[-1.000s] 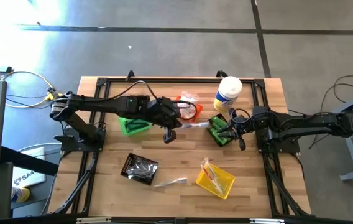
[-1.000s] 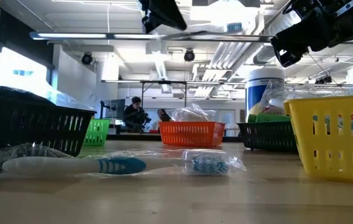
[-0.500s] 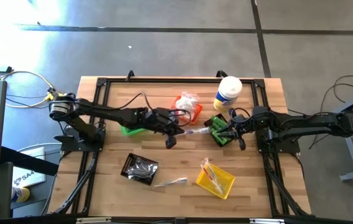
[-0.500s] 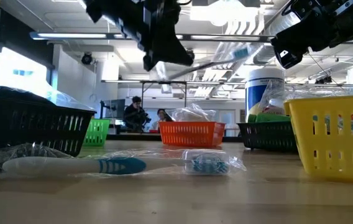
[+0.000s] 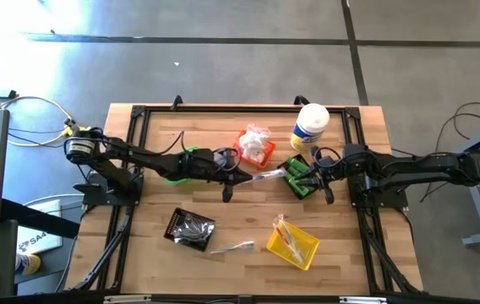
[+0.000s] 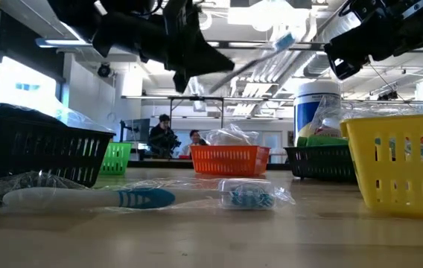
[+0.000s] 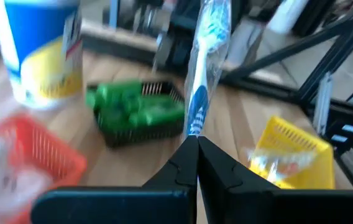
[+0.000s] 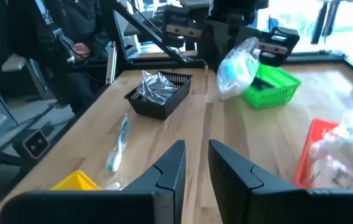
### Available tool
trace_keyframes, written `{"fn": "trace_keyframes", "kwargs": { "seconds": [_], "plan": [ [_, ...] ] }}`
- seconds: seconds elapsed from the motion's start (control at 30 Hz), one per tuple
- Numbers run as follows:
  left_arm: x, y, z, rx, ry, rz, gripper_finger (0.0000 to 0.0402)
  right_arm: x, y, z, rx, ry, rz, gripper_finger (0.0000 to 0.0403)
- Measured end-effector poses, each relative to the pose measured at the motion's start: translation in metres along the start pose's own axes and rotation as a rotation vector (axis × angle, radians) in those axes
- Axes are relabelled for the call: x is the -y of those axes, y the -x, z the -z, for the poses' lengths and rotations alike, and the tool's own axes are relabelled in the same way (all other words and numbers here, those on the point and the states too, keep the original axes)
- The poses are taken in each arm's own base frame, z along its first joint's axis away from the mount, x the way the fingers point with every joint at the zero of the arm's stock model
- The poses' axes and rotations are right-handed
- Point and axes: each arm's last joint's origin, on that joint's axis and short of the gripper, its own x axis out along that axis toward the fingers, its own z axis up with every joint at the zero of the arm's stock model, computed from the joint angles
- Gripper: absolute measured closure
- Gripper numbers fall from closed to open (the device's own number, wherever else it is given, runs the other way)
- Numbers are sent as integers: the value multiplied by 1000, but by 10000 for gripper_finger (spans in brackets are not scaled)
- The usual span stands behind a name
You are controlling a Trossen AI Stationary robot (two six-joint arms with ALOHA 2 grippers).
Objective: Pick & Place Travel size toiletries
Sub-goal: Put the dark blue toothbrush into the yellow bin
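I've got the left gripper (image 5: 242,176) out over the middle of the wooden tabletop (image 5: 240,228), fingers (image 7: 210,165) pinched tight on a clear-wrapped toothbrush (image 7: 202,68). It's a thin white stick w/ blue grip patches, crinkly film around it, held up off the wood and pointing toward the right arm. In the low view it slants upward, brush head highest.

Right gripper (image 5: 312,179) hangs at the dark mesh bin (image 5: 295,177) w/ glossy green mini bottles (image 7: 140,106), near the right edge of the tabletop. Its fingers (image 8: 170,171) stand a narrow gap apart, nothing between them.

A second wrapped toothbrush (image 5: 232,247) lies flat near the front edge, between the black bin (image 5: 190,229) and the yellow bin (image 5: 293,242). Black bin holds shiny dark crumpled packets; yellow one is slotted plastic, thin wrapped pcs inside. Orange slatted bin (image 5: 257,145) toward the back edge is full of white crinkly packets. Green bin (image 5: 175,173) sits under the left arm, mostly hidden. Tall round canister (image 5: 310,127), white lid, yellow and blue label, stands near the back right corner, just behind the green-bottle bin.

People (image 6: 168,138) in the room beyond the table, far off.
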Motion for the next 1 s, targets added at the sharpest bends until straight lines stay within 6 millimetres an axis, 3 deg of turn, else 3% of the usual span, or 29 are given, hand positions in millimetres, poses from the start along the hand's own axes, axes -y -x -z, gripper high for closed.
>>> {"fn": "trace_keyframes", "kwargs": {
  "seconds": [0.13,0.47,0.7,1.0],
  "plan": [
    [2,1,-7,93,-84,39,401,0,0,-2,23,59,-1,342],
    [3,2,-6,98,-66,50,401,1,-4,-1,17,-38,-1,342],
    [2,2,-6,98,-91,48,401,6,-20,9,-55,-109,6,342],
    [3,2,-6,91,-93,78,401,14,-44,7,39,-113,17,342]
  ]
}}
